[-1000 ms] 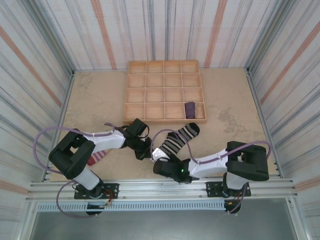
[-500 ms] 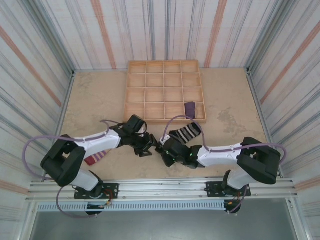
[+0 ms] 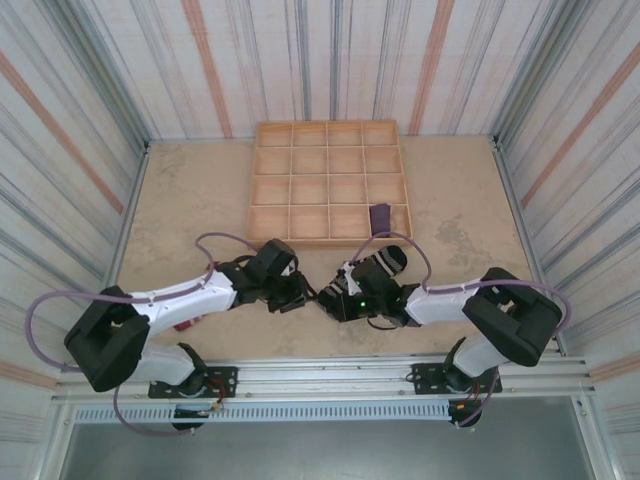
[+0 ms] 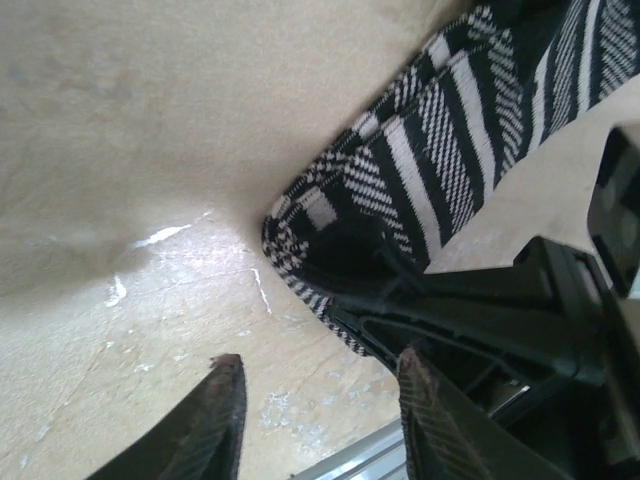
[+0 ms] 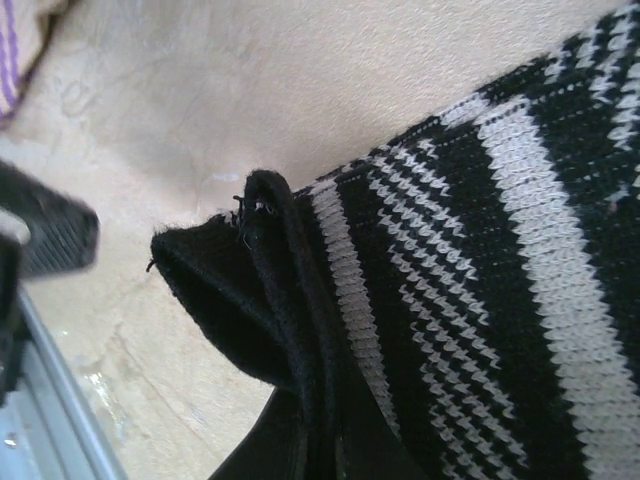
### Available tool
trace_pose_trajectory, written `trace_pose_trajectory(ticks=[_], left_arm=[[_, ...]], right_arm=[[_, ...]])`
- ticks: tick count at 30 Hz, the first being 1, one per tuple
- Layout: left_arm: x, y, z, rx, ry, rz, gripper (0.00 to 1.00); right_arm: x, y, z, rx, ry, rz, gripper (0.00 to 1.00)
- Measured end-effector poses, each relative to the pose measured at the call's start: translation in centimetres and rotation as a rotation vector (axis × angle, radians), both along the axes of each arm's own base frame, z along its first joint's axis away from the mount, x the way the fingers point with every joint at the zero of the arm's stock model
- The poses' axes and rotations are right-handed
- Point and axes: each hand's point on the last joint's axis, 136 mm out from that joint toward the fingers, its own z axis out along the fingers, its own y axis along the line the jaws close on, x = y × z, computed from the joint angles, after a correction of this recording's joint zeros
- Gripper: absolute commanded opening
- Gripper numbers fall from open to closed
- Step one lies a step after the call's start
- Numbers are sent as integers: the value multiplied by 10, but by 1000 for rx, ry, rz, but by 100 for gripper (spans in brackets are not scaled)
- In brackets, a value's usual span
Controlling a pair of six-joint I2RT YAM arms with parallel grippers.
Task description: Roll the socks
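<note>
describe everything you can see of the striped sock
The striped sock is knit fabric with black and white bands, some finely checked, and a solid black end. It lies on the tan table, stretching from just in front of the wooden tray toward the near edge. Its black end is bunched and pinched in the shut right tool. The left tool stands open beside that end, not touching it.

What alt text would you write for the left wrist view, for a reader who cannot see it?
A black-and-white striped fabric sock stretches across a beige speckled tabletop, its dark folded end pinched by the right arm's black jaws reaching in from the right. At the bottom edge, the left arm's own jaws stand apart with nothing between them.
</note>
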Motion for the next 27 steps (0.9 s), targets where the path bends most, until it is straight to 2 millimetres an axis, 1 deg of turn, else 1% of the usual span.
trace_pose_trajectory(ticks=[4,7,9,12,14,17,23,27], left_arm=[[-2,-6,-10,47,-16,-31,39],[-1,-5,-21,86,-19,-28,40],[2,-4,-27,107,-25,-17,41],[10,-5,-30,113,-47,6,44],[14,-6,-32,116,-61,20,44],[19,-8,-39,126,-67,31,41],[30,-21,-40,99,-72,49,38],[35,-27,-41,92,-65,59,31]], right_arm=[[4,0,-1,64,105,-35,0],[7,0,-2,107,164,-56,0],[8,-1,-2,131,193,-67,0],[8,0,-3,166,229,-79,0],[8,0,-4,185,245,-84,0],[9,0,-4,208,259,-93,0],[10,-4,-4,248,281,-117,0],[10,-5,-4,263,289,-130,0]])
